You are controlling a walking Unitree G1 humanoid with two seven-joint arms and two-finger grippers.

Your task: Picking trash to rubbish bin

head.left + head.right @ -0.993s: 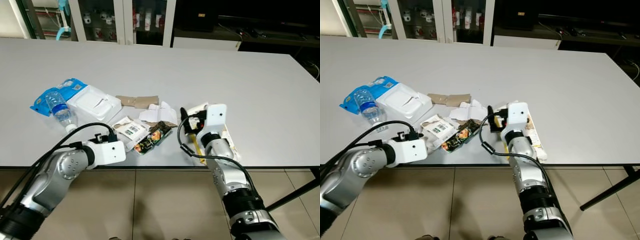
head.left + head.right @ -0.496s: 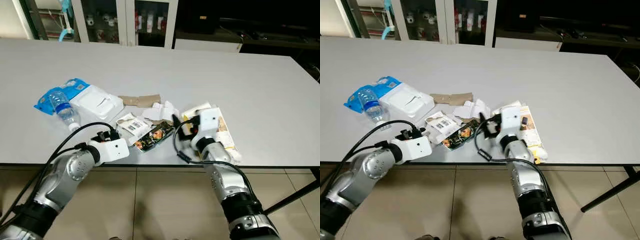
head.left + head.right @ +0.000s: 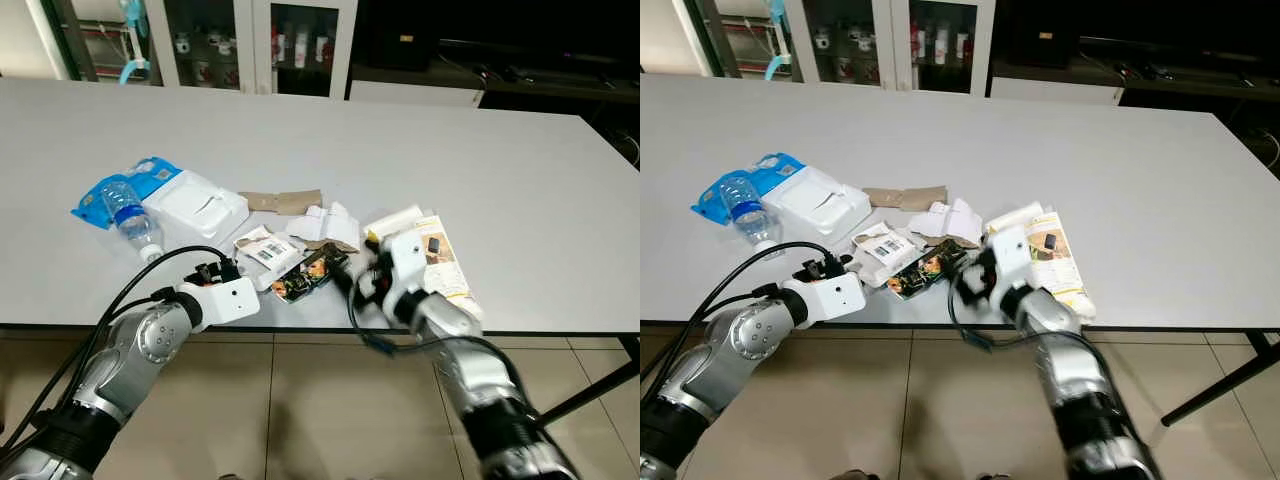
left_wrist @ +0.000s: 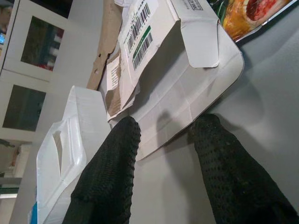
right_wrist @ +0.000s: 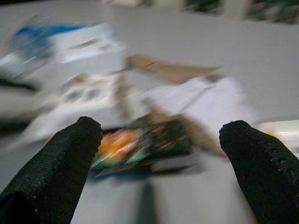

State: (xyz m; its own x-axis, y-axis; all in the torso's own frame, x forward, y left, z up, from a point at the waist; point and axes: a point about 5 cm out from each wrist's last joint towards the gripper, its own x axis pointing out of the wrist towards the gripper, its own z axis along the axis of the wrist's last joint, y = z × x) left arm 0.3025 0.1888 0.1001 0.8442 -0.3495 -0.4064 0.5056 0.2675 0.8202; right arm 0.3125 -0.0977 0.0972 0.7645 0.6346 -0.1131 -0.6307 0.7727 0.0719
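Two end effectors are hovering at the counter's [image 3: 560, 190] near edge, the right spread wide and the left partly open, both gripping nothing. My left end effector [image 4: 163, 140] is sitting just short of a flattened white barcode carton [image 4: 187, 74], its fingertips [image 4: 122, 135] flanking the carton's near edge. My right end effector [image 5: 161, 135] is facing a dark snack wrapper [image 3: 308, 277]. Farther back, a yellow printed packet [image 3: 440, 262], crumpled white paper [image 3: 325, 222], a brown cardboard strip [image 3: 280, 200], a white plastic tray [image 3: 195, 205] and a clear water bottle [image 3: 128, 215] on a blue bag [image 3: 150, 168] are lying scattered.
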